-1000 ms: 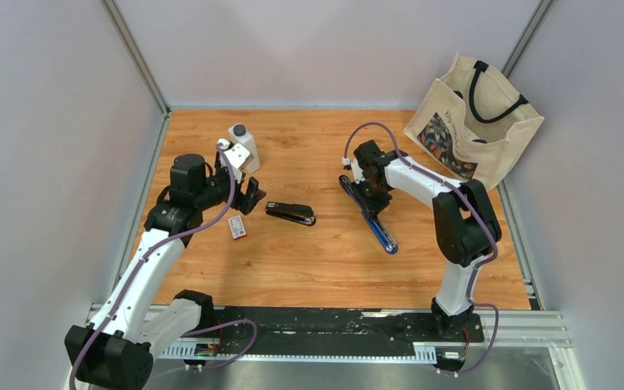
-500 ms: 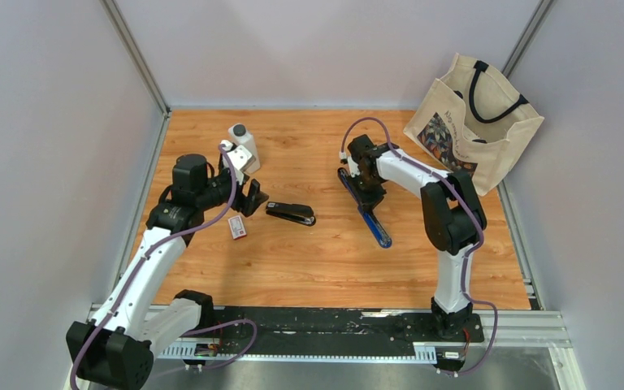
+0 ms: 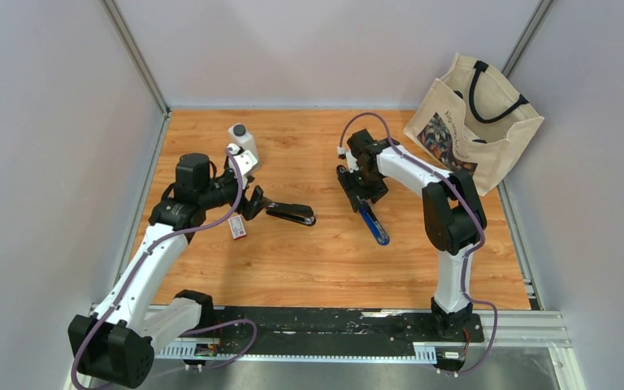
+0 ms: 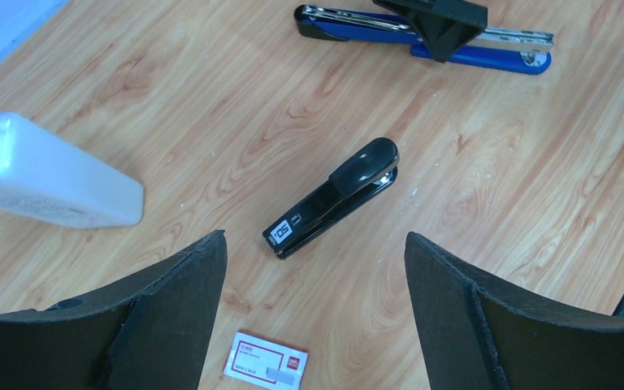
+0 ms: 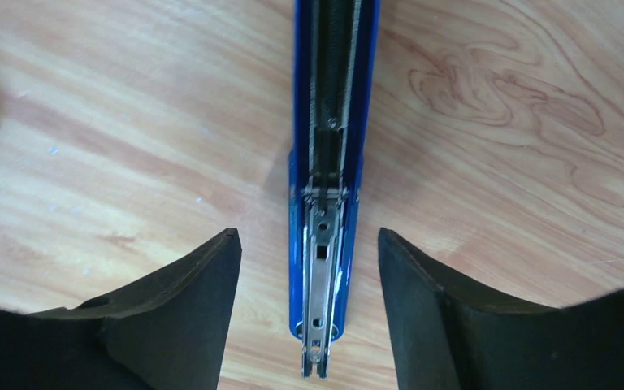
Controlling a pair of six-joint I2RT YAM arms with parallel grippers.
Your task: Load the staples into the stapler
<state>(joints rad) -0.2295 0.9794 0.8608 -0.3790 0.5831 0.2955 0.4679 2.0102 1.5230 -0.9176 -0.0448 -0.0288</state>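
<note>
A blue stapler lies opened out flat on the wooden table, its metal staple channel facing up. My right gripper is open, its jaws on either side of the stapler's end without touching it. A smaller black stapler lies shut at mid table. The white-and-red staples box lies flat to its left. My left gripper is open and empty, hovering above the box and the black stapler's near end.
A white plastic bottle stands behind my left gripper and shows at the left of the left wrist view. A beige tote bag stands at the back right corner. Grey walls enclose the table.
My right gripper has moved back and left along the blue stapler, which has shifted slightly with it. My left gripper has edged toward the black stapler and staples box.
</note>
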